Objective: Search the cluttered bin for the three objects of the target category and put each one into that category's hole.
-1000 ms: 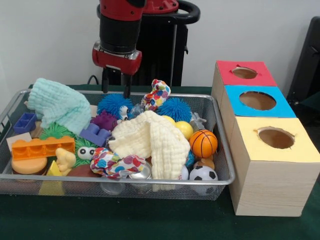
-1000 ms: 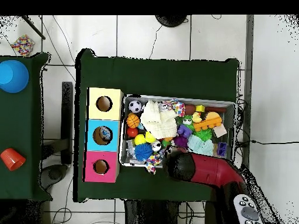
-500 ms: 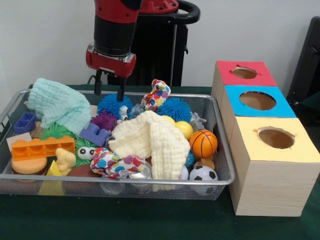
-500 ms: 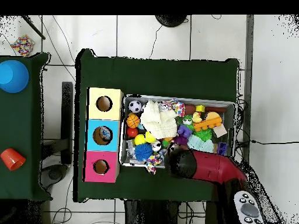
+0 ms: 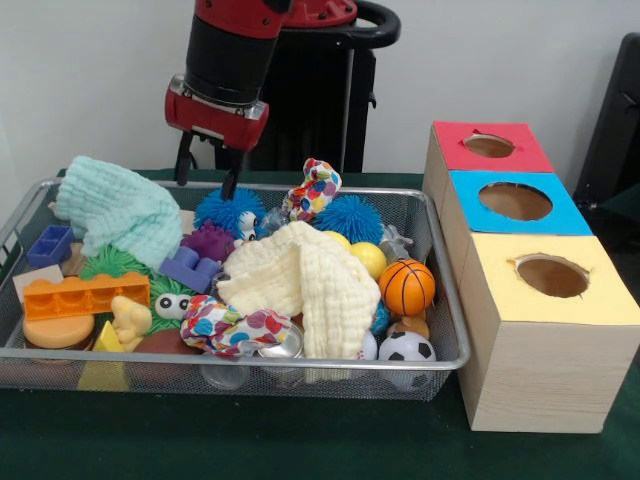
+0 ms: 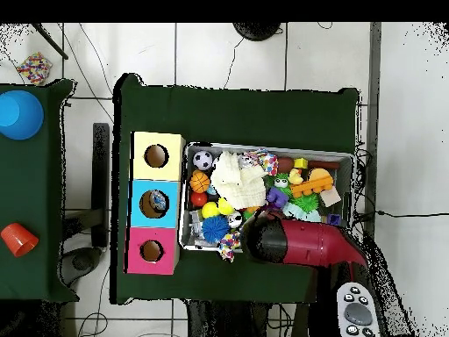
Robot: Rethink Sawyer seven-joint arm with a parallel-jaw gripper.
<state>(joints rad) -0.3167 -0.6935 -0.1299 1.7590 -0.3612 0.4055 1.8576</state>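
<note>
The gripper (image 5: 205,176) hangs from the red and black arm (image 5: 232,50) with its two dark fingers (image 5: 233,181) spread apart and nothing held between them. Its fingertips sit just above the far rim of the bin (image 5: 300,364), a wide wire-mesh tray resting on the green table (image 5: 300,450). In the front view, directly below the fingertips lies a blue spiky ball (image 5: 226,208), not touched by the gripper. To the picture's left of the gripper and lower sits a mint-green cloth (image 5: 118,212), draped over the tray's far left corner. To the picture's right, a multicoloured spotted cloth (image 5: 313,189) stands up beside a second blue spiky ball (image 5: 352,217). Nearer the camera than the gripper lie purple building blocks (image 5: 196,255), a cream cloth (image 5: 305,278) heaped at the tray's middle, an orange block (image 5: 84,294), a small basketball (image 5: 406,286) and a soccer ball (image 5: 406,347). Well apart from the gripper, at the picture's right, three boxes stand in a row touching the tray: the red box (image 5: 487,147), the blue box (image 5: 515,202) and the yellow box (image 5: 548,320), each with a round hole on top. In the overhead view the arm (image 6: 298,244) covers the tray's edge nearest the robot's base.
</note>
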